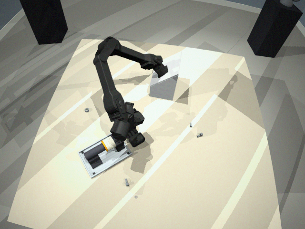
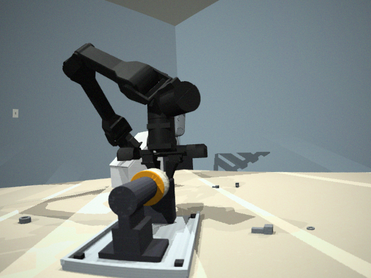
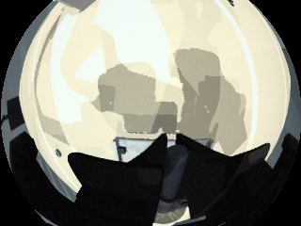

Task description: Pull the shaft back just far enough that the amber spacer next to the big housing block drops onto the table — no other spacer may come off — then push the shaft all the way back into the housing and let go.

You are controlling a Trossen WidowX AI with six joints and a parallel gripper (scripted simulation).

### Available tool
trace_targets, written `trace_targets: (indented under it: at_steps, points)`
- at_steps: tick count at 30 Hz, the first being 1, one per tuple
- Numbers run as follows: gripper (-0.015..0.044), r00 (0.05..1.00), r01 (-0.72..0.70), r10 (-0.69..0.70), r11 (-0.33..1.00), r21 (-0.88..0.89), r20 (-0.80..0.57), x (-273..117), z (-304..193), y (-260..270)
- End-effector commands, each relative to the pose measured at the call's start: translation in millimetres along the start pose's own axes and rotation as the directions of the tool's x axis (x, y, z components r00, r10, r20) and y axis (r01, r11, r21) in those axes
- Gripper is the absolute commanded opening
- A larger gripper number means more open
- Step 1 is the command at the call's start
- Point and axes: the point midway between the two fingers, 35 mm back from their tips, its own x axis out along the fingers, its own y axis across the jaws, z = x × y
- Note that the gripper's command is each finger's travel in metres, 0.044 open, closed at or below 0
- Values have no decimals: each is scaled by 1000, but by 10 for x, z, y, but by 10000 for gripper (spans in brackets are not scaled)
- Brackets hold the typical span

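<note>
The dark housing block stands on the grey tray. The amber spacer is a ring beside the housing's open end, still up around the shaft line. Cream spacers sit right behind it, on the side away from the housing. My gripper is shut on the dark shaft, beyond the cream spacers. The shaft inside the rings and housing is hidden, so its insertion depth cannot be seen. No spacer is visible lying on the table.
A grey nut lies beyond the tray. A bolt and a washer lie on the tray's other side. Two small parts lie farther right. A pale wedge-shaped box stands near the arm's base.
</note>
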Motion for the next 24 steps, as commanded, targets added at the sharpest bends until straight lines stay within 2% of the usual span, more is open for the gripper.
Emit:
trace_targets:
  at_steps: [1, 24]
  points:
    - [0, 1000, 0, 0, 1000, -1, 4, 0, 21, 0]
    - [0, 1000, 0, 0, 1000, -1, 4, 0, 47, 0]
